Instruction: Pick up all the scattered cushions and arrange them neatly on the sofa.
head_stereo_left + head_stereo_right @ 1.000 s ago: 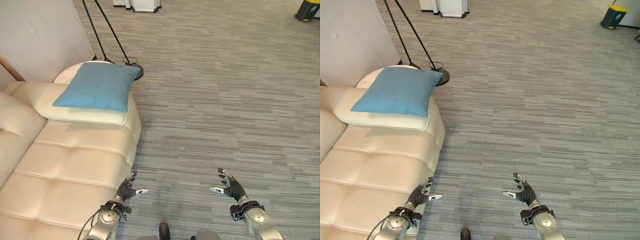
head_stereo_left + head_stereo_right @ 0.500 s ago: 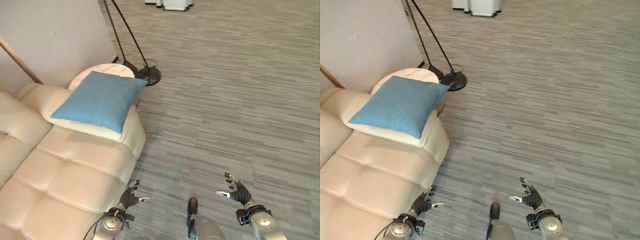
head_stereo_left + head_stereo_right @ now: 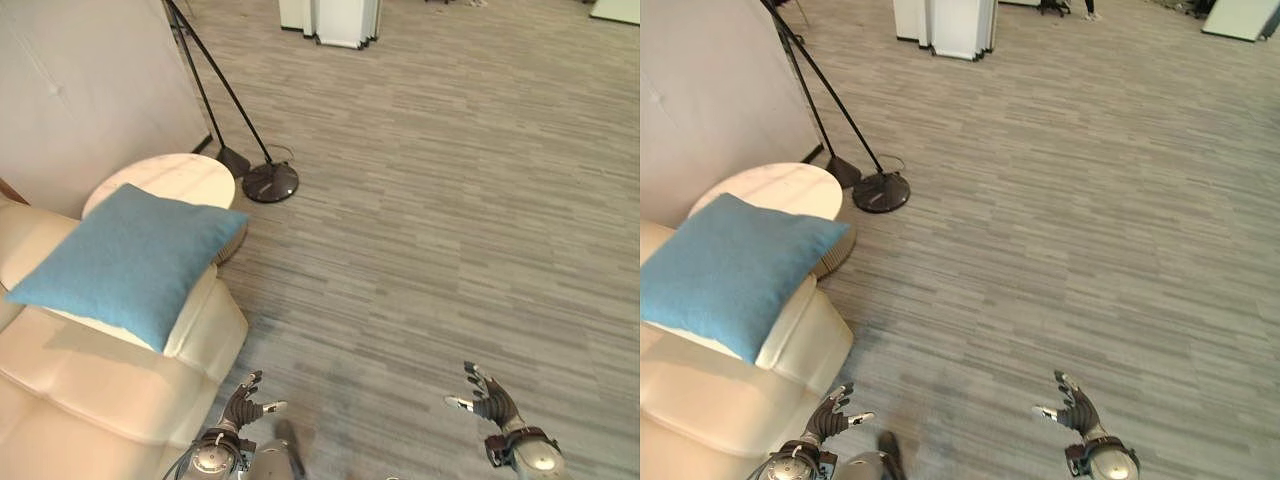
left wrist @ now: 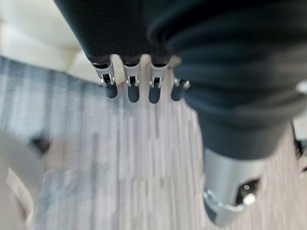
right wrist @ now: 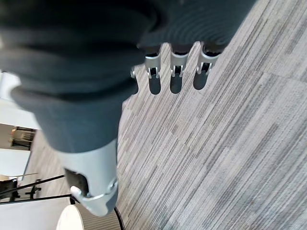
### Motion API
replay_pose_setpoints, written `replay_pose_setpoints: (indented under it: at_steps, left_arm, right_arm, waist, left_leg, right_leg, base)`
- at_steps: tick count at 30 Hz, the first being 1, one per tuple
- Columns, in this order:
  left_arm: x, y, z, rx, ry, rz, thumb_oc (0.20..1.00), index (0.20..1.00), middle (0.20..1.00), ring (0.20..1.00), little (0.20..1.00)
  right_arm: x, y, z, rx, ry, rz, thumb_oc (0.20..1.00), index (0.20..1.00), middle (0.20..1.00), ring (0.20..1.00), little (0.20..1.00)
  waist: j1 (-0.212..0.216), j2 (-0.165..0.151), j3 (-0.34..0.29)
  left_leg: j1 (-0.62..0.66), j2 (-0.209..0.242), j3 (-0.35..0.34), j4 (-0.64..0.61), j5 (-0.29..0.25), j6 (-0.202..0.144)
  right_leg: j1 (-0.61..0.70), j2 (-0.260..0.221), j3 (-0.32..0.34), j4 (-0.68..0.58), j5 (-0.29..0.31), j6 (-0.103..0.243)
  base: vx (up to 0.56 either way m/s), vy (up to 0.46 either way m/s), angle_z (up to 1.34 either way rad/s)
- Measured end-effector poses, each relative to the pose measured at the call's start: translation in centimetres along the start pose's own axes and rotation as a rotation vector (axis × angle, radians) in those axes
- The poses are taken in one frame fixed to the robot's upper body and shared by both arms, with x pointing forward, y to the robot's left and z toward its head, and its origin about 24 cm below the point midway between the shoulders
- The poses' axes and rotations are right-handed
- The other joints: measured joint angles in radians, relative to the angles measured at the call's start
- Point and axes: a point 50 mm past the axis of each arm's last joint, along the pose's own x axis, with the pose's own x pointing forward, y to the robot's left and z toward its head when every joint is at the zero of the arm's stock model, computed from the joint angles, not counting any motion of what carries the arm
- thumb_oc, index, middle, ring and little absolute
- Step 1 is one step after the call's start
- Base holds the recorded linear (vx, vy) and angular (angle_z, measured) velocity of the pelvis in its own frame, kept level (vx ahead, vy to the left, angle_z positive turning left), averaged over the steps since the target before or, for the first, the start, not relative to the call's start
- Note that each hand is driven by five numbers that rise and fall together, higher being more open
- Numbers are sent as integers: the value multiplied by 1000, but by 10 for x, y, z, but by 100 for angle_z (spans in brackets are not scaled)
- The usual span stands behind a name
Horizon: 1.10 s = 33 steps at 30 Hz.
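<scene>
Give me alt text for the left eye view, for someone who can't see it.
A blue cushion lies on the cream sofa's arm, beside a round white side table and a black lamp stand on grey carpet. Low in the view, the left hand and right hand are open, holding nothing.

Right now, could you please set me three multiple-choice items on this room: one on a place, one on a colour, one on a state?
1. Where does the cushion lie?
A. on the sofa's arm
B. on the carpet
C. on the round side table

2. What colour is the cushion?
A. red
B. blue
C. green

3. How are the two hands?
A. both curled round the cushion
B. one gripping the lamp
C. both open and holding nothing

Answers:
1 A: it rests on the cream sofa at its arm end, one corner reaching over the round side table.
2 B: its cover is plainly blue.
3 C: the left hand and right hand hang over the carpet, fingers spread and nothing in them.
</scene>
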Motion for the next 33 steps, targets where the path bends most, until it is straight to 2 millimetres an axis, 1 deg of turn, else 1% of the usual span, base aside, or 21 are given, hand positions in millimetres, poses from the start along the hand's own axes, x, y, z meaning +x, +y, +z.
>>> replay_pose_setpoints:
  at_steps: [1, 2, 4, 5, 7, 9, 11, 12, 13, 14, 15, 17, 19, 20, 23, 24, 25, 26, 29, 31, 33]
  left_arm:
    - [0, 1, 0, 2, 0, 0, 1000, 1000, 1000, 1000, 1000]
    - [-1, 15, 0, 38, -2, 24, 1000, 1000, 1000, 1000, 1000]
    - [1, 20, 4, 53, -12, 29, 1000, 1000, 1000, 1000, 1000]
    - [4, 18, 8, 53, -25, 24, 1000, 1000, 1000, 1000, 1000]
    - [8, 12, 17, 41, -51, 13, 1000, 1000, 1000, 1000, 1000]
    - [10, 12, 18, 31, -52, 21, 1000, 1000, 1000, 1000, 1000]
    - [10, 15, 21, 40, -63, 21, 1000, 1000, 1000, 1000, 1000]
    - [8, 20, 15, 44, -45, 34, 1000, 1000, 1000, 1000, 1000]
    - [5, 22, 9, 48, -29, 36, 1000, 1000, 1000, 1000, 1000]
    - [2, 24, 5, 70, -18, 31, 1000, 1000, 1000, 1000, 1000]
    - [1, 21, 2, 55, -5, 30, 1000, 1000, 1000, 1000, 1000]
    - [-1, 17, -1, 47, 2, 23, 1000, 1000, 1000, 1000, 1000]
    - [4, 18, 4, 50, -8, 26, 1000, 1000, 1000, 1000, 1000]
    - [7, 20, 10, 52, -25, 33, 1000, 1000, 1000, 1000, 1000]
    - [7, 23, 10, 51, -26, 42, 1000, 1000, 1000, 1000, 1000]
    - [7, 25, 10, 47, -25, 50, 1000, 1000, 1000, 1000, 1000]
    - [6, 19, 8, 29, -22, 44, 1000, 1000, 1000, 1000, 1000]
    - [8, 20, 13, 27, -37, 49, 1000, 1000, 1000, 1000, 1000]
    - [10, 28, 14, 7, -28, 79, 1000, 1000, 1000, 1000, 1000]
    - [10, 27, 13, 3, -27, 79, 1000, 1000, 1000, 1000, 1000]
    - [7, 27, 7, 5, -2, 85, 1000, 1000, 1000, 1000, 1000]
  right_arm:
    - [-1, 2, 0, -4, -2, 9, 1000, 1000, 1000, 1000, 1000]
    - [2, 22, 4, 20, -19, 70, 1000, 1000, 1000, 1000, 1000]
    - [11, 29, 19, 17, -71, 94, 1000, 1000, 1000, 1000, 1000]
    - [14, 28, 24, 13, -86, 92, 1000, 1000, 1000, 1000, 1000]
    - [21, 23, 40, 2, -144, 84, 1000, 1000, 1000, 1000, 1000]
    - [25, 21, 47, -11, -161, 90, 1000, 1000, 1000, 1000, 1000]
    - [24, 21, 45, -12, -154, 90, 1000, 1000, 1000, 1000, 1000]
    - [23, 23, 41, -6, -141, 93, 1000, 1000, 1000, 1000, 1000]
    - [22, 23, 38, -5, -131, 92, 1000, 1000, 1000, 1000, 1000]
    - [13, 24, 22, 7, -80, 86, 1000, 1000, 1000, 1000, 1000]
    - [11, 19, 14, -1, -49, 77, 1000, 1000, 1000, 1000, 1000]
    - [12, 11, 12, 10, -36, 43, 1000, 1000, 1000, 1000, 1000]
    - [14, 11, 14, 15, -41, 42, 1000, 1000, 1000, 1000, 1000]
    - [13, 13, 13, 29, -40, 44, 1000, 1000, 1000, 1000, 1000]
    - [17, 13, 18, 35, -54, 37, 1000, 1000, 1000, 1000, 1000]
    - [23, 12, 28, 33, -86, 35, 1000, 1000, 1000, 1000, 1000]
    - [28, 4, 38, 22, -117, 18, 1000, 1000, 1000, 1000, 1000]
    - [28, -1, 37, 35, -111, -7, 1000, 1000, 1000, 1000, 1000]
    - [27, 5, 33, 53, -98, -4, 1000, 1000, 1000, 1000, 1000]
    - [26, 1, 32, 47, -96, -10, 1000, 1000, 1000, 1000, 1000]
    - [23, -7, 30, 51, -94, -45, 1000, 1000, 1000, 1000, 1000]
  waist:
    - [2, 10, -6]
    - [2, -44, -31]
    - [14, -107, -40]
    - [25, -89, -36]
    - [22, -8, 11]
    - [20, 35, 37]
    - [11, 4, 48]
    - [12, -37, 52]
    - [4, -62, 52]
    - [-20, -123, 45]
    - [-17, -137, 41]
    - [20, -90, 38]
    - [4, -101, 48]
    - [-1, -132, 61]
    - [-4, -147, 69]
    - [8, -146, 77]
    - [17, -87, 94]
    - [11, -84, 120]
    - [10, -103, 105]
    - [13, -90, 108]
    - [11, -79, 88]
  left_leg:
    - [12, -2, 0, -29, -17, 22]
    - [65, -62, -34, -89, -47, 44]
    - [128, -160, -73, -126, -60, 63]
    - [133, -163, -111, -128, -81, 63]
    - [165, -119, -196, -146, -65, 36]
    - [230, -83, -280, -183, -64, 28]
    - [289, -96, -280, -201, -64, -9]
    - [328, -101, -283, -199, -104, -72]
    - [350, -103, -301, -195, -117, -89]
    - [371, -133, -372, -145, -150, -129]
    - [381, -124, -383, -107, -183, -142]
    - [328, -29, -381, 1, -190, -166]
    - [231, -11, -378, 174, -173, -200]
    - [176, 13, -320, 246, -181, -223]
    - [141, 71, -176, 91, -172, -218]
    - [121, 72, -163, -32, -136, -209]
    - [104, 141, -168, -98, -105, -229]
    - [92, 176, -161, -80, -48, -277]
    - [65, 197, -53, -144, 12, -286]
    - [60, 220, -51, -169, 6, -282]
    - [97, 227, -87, -160, 29, -272]
  right_leg:
    - [-11, 2, -3, 35, -2, 2]
    - [-84, -82, 4, 239, -29, 6]
    - [-136, -264, 56, 372, -61, 42]
    - [-155, -266, 55, 366, -64, 39]
    - [-204, -182, 118, 287, -108, 4]
    - [-306, -108, 179, 150, -113, -1]
    - [-393, -95, 203, -9, -38, 15]
    - [-439, -75, 264, -138, 67, 1]
    - [-439, -71, 274, -184, 120, 2]
    - [-391, -88, 298, -228, 248, -4]
    - [-365, -80, 310, -226, 320, -107]
    - [-256, -12, 252, -368, 306, -121]
    - [-207, -24, 194, -437, 299, -131]
    - [-179, -40, 190, -472, 306, -140]
    - [-161, -44, 176, -531, 300, -143]
    - [-160, -51, 152, -552, 281, -121]
    - [-197, -21, 110, -435, 235, -160]
    - [-223, -40, 92, -308, 189, -192]
    - [-149, -34, 97, -450, 139, -68]
    - [-149, -16, 73, -428, 135, -81]
    - [-151, -63, 82, -327, 152, -87]
  base:
    - [308, 251, 43]
    - [281, 229, 38]
    - [425, 216, 81]
    - [396, 121, 81]
    - [266, -22, 76]
    - [228, -30, 102]
    - [297, -78, 131]
    - [227, -95, 134]
    - [243, -170, 197]
    - [122, -148, 179]
    - [162, -217, 155]
    - [147, -260, 87]
    - [106, -107, 104]
    - [125, 31, 104]
    - [100, 56, 45]
    - [166, 111, 3]
    - [185, 139, 9]
    - [334, 231, 20]
    - [265, 192, 44]
    - [227, 240, 10]
    - [275, 295, -28]
